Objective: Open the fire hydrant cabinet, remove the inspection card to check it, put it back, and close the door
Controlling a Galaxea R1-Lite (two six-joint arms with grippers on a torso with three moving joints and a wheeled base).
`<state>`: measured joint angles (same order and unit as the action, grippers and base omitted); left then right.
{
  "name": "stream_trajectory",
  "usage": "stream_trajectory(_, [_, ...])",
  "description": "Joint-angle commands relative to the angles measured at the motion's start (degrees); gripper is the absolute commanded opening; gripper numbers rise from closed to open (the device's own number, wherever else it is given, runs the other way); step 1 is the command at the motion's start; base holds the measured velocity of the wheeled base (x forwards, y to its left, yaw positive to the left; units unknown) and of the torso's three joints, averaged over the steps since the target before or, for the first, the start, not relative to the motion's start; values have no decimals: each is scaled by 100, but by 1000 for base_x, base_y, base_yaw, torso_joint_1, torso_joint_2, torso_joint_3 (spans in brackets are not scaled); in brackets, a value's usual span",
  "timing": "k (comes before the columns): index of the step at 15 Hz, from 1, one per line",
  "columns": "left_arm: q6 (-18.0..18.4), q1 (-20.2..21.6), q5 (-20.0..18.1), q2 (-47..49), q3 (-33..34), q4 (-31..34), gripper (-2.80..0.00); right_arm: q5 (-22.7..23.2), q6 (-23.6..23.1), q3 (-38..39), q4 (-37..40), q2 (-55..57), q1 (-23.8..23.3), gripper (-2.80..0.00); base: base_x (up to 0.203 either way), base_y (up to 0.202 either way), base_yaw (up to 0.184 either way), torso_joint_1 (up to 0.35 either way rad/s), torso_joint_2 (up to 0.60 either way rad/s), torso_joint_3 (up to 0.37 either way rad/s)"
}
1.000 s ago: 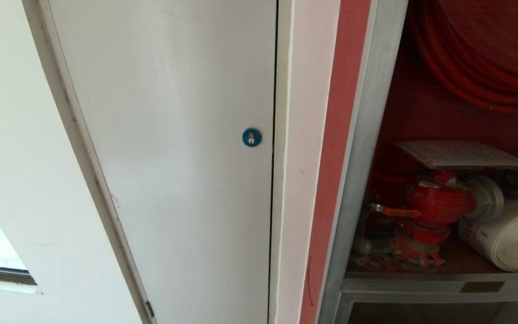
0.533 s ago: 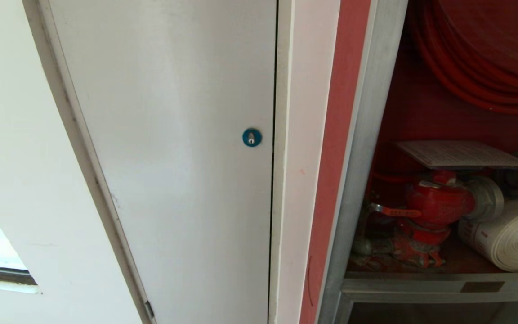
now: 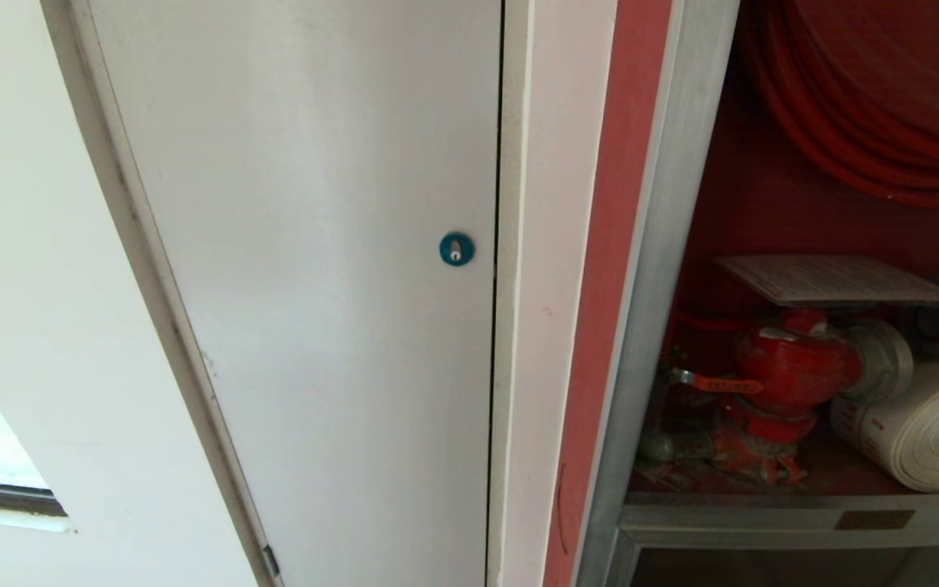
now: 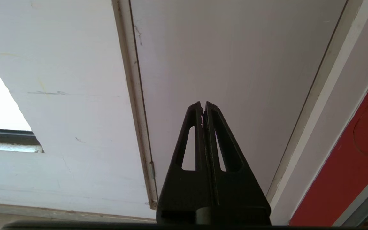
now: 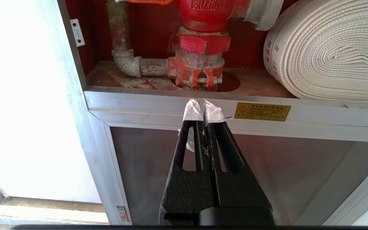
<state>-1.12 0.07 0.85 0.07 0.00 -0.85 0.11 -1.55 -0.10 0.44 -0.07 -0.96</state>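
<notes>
Silver-framed fire hydrant cabinet (image 3: 665,269) stands open – inspection card (image 3: 836,280) lies flat atop the red valve (image 3: 795,367) inside. Left gripper (image 4: 202,103) fingers pressed together, empty, facing white door (image 3: 315,285); right gripper (image 5: 203,101) likewise closed, empty, below the valve.

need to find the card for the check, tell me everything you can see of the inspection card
The inspection card is a white printed sheet, its print too fine to read. It lies nearly flat inside the open cabinet, resting on top of the red valve, below the coiled red hose and above the rolled white hose. Its far right corner reaches toward a metal coupling. No gripper touches it.
</notes>
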Motion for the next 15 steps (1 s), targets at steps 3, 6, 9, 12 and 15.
stream_trajectory(3, [-2,1,3,-7,0,-3,-280,3,-3,1,0,-3,0,-280,0,0,0,0,0,0])
stream_trajectory(6, [-11,1,3,-7,0,-3,-280,5,-3,1,0,-10,0,-280,0,0,0,0,0,0])
stream_trajectory(9, [-11,1,3,-7,0,-3,-280,-1,-3,1,0,-5,0,-280,0,0,0,0,0,0])
stream_trajectory(12, [-11,1,3,-7,0,-3,-280,5,-3,1,0,-1,0,-280,-171,0,0,3,4,2])
stream_trajectory(15, [-11,1,3,-7,0,-3,-280,0,-3,1,0,-6,0,-280,-198,0,0,1,3,3])
